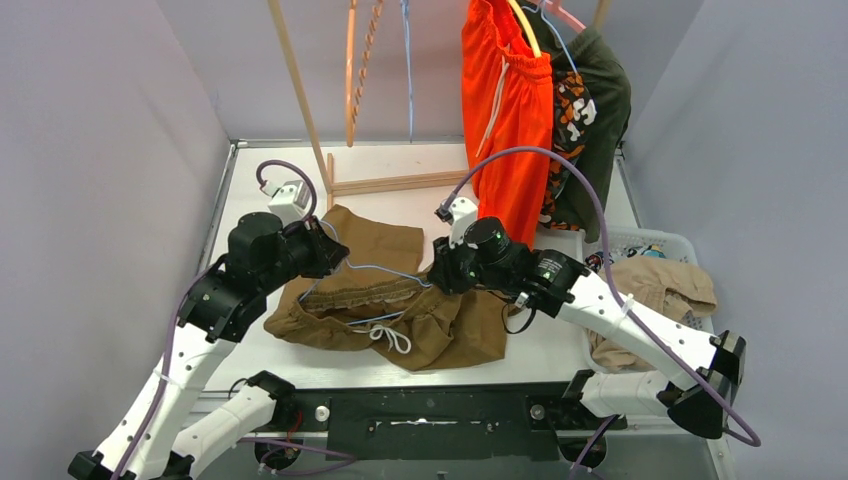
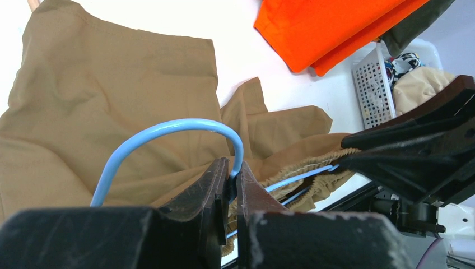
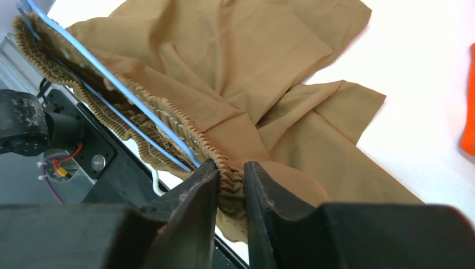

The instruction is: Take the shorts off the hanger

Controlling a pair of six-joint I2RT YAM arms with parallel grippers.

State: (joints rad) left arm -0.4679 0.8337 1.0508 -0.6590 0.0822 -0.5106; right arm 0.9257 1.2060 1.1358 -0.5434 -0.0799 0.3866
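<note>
The brown shorts (image 1: 400,290) lie crumpled on the desk (image 1: 262,195), with the left gripper (image 2: 231,180) clamped on the hook of the blue hanger (image 2: 179,123) and the right gripper (image 3: 231,169) pinching the gathered waistband (image 3: 168,131); it is advisable to brace the hanger and draw the waistband off its end, clear of the drawstring (image 1: 392,338).

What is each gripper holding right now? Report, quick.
Left gripper: closed on the blue hanger, at its hook.
Right gripper: closed on the brown shorts, at the waistband.
</note>
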